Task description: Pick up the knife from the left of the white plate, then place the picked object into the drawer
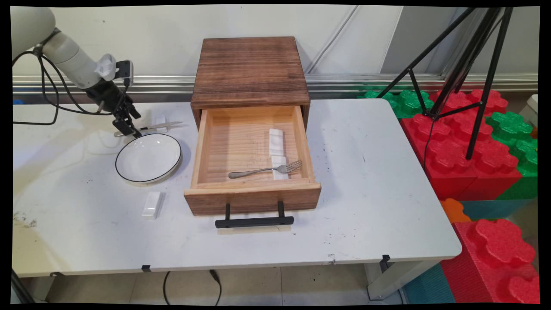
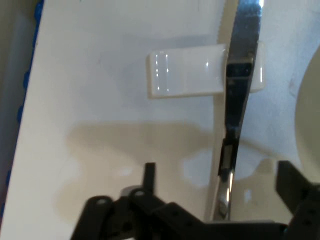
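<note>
My gripper (image 1: 128, 128) (image 2: 220, 172) hangs low over the table's far left, open, with one finger on each side of the handle of a silver knife (image 1: 148, 128) (image 2: 235, 115). The knife's blade lies across a small white rest (image 1: 161, 122) (image 2: 187, 71). Just in front of the knife is a white plate with a black rim (image 1: 148, 158), whose edge (image 2: 310, 110) shows at the right of the hand view. The fingers (image 2: 149, 172) do not visibly touch the knife.
A wooden box (image 1: 250, 71) stands mid-table with its drawer (image 1: 253, 199) pulled open; inside, a fork (image 1: 267, 168) lies on a white rest (image 1: 279, 172), with a second rest (image 1: 276, 141) behind. Another white rest (image 1: 152, 204) lies before the plate. A black tripod (image 1: 465, 64) and foam blocks (image 1: 469, 146) stand off the right.
</note>
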Tool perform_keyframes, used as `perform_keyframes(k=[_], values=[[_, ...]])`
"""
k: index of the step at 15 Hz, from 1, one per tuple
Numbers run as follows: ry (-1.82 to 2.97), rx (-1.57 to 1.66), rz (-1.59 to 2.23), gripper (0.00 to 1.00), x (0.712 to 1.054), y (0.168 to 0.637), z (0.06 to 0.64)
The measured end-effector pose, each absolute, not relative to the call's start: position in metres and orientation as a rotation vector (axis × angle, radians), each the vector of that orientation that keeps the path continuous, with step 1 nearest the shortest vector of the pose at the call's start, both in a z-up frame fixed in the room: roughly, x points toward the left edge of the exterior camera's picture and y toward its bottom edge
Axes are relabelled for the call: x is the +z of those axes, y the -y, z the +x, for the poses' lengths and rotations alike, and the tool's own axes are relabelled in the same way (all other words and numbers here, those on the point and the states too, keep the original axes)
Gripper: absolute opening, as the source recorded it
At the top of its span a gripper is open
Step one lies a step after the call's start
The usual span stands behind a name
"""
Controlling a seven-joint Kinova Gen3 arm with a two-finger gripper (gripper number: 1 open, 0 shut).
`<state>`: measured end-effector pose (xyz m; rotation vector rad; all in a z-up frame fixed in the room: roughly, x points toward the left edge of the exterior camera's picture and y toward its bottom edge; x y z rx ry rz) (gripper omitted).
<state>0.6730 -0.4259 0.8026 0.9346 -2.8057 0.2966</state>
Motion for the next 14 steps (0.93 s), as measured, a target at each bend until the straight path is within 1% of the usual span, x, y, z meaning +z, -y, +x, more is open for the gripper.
perform_keyframes(k=[1,8,14], values=[[2.804,0.294,0.933,0.0,0.8013,0.4262,0.6729],[2.8,0.284,0.925,0.0,0.797,0.4281,0.6738],[2.798,0.285,0.911,0.0,0.8021,0.4294,0.6747]])
